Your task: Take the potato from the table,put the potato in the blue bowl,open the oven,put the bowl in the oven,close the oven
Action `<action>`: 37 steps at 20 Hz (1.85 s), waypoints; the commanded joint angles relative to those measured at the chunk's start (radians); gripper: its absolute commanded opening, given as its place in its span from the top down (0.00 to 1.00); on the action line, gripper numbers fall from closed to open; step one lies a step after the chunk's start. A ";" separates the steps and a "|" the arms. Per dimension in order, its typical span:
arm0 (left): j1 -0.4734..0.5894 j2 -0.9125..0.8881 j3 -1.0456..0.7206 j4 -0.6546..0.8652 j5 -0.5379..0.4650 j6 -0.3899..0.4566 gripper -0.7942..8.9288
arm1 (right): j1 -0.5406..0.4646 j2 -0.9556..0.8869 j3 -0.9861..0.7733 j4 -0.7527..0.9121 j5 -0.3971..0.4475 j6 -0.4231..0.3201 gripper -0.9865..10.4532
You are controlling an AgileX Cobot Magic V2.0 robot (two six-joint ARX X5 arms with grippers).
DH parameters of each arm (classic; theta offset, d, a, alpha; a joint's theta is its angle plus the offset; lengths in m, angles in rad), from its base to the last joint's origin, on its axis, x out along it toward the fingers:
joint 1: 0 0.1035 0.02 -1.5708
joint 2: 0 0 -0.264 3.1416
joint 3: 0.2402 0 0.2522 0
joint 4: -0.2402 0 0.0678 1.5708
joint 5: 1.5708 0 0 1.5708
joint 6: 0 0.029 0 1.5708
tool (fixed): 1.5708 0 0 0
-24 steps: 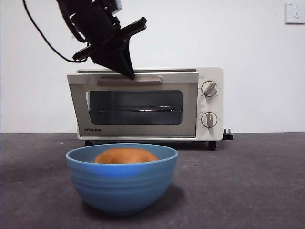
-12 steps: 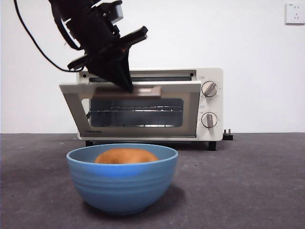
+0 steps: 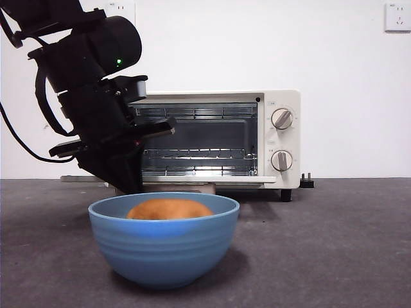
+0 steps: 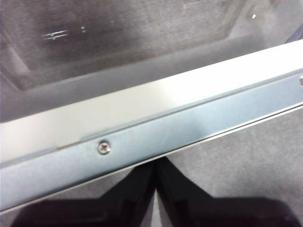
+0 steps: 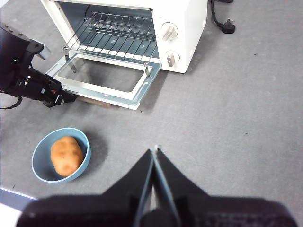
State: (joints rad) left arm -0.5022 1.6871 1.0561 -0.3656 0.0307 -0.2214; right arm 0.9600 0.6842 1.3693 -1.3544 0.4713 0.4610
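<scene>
The oven (image 3: pixel 282 138) stands at the back with its door (image 3: pixel 212 181) folded down flat, the wire rack (image 3: pixel 199 154) showing inside. My left gripper (image 3: pixel 125 183) is at the door's front edge on the left side; in the left wrist view its jaws (image 4: pixel 156 165) are shut, tips tucked under the door frame (image 4: pixel 142 109). In front stands the blue bowl (image 3: pixel 164 250) with the potato (image 3: pixel 169 208) lying in it. High above the table (image 5: pixel 236 118), my right gripper (image 5: pixel 155 153) is shut and empty, looking down on bowl (image 5: pixel 40 165), potato (image 5: pixel 66 155) and oven (image 5: pixel 189 23).
The oven's power plug (image 5: pixel 228 26) and cable lie on the table to the right of the oven. A wall socket (image 3: pixel 397 16) is at the top right. The left arm's dark bulk fills the space left of the oven.
The oven door has swung from nearly closed to fully down. The left gripper came down and leftward with the door's edge. Bowl and potato have not moved.
</scene>
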 commanded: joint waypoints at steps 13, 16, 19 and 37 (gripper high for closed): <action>-0.033 -0.269 0.017 -0.311 0.023 0.118 0.92 | 0.001 0.026 0.000 -0.018 -0.147 0.011 0.92; -0.036 -0.439 0.017 -0.416 0.052 0.123 0.92 | 0.001 0.099 0.000 -0.017 -0.216 0.011 0.92; -0.036 -0.595 0.017 -0.524 0.082 0.124 0.92 | 0.001 0.209 0.000 0.005 -0.290 -0.019 0.92; -0.036 -0.915 0.017 -0.831 0.080 0.121 0.92 | -0.241 0.745 -0.288 0.520 -0.702 -0.093 0.83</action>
State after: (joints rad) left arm -0.5343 0.7761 1.0729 -1.1927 0.1085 -0.1051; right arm 0.7181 1.4048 1.0878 -0.8352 -0.2226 0.3630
